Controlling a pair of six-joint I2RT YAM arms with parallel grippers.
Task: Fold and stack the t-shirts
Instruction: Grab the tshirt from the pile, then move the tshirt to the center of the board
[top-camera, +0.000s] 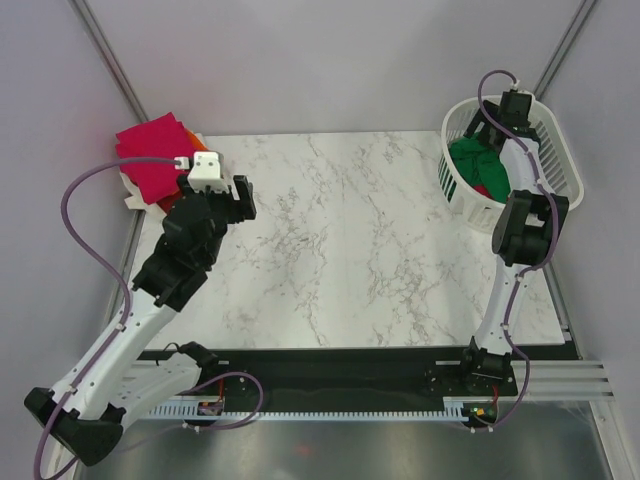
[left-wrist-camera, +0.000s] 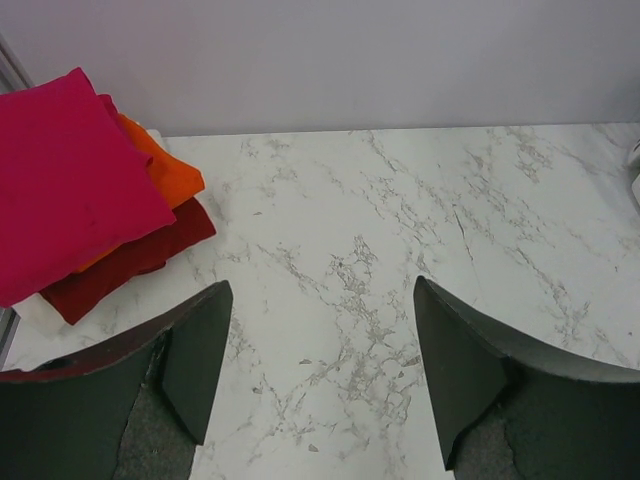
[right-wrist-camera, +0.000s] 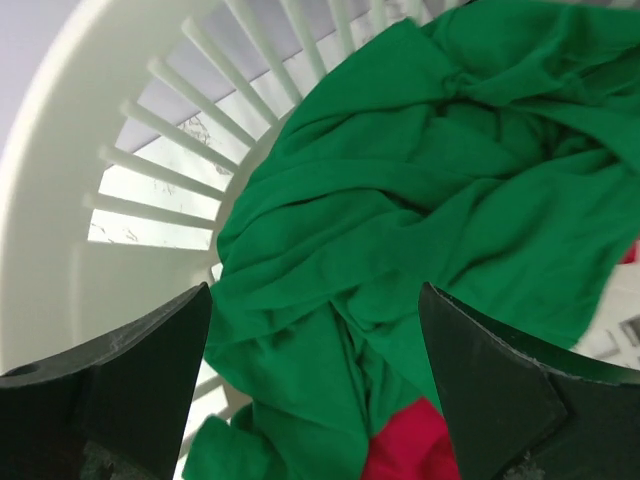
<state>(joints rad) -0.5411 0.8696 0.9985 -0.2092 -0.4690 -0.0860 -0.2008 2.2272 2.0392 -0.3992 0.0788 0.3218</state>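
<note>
- Your left gripper has its fingers spread wide apart with nothing between them; it hovers over the bare marble table on the far left, just right of the folded stack
- That stack sits at the table's far left corner: the magenta-pink t-shirt on top, the orange t-shirt under it, the dark red t-shirt below that, all folded flat
- Your right gripper is also spread open and holds nothing; it points down into the white laundry basket at the far right corner
- The bright green t-shirt lies crumpled in the basket, right under those fingers; you cannot tell whether they touch the cloth
- A red t-shirt peeks out from under the green one
</note>
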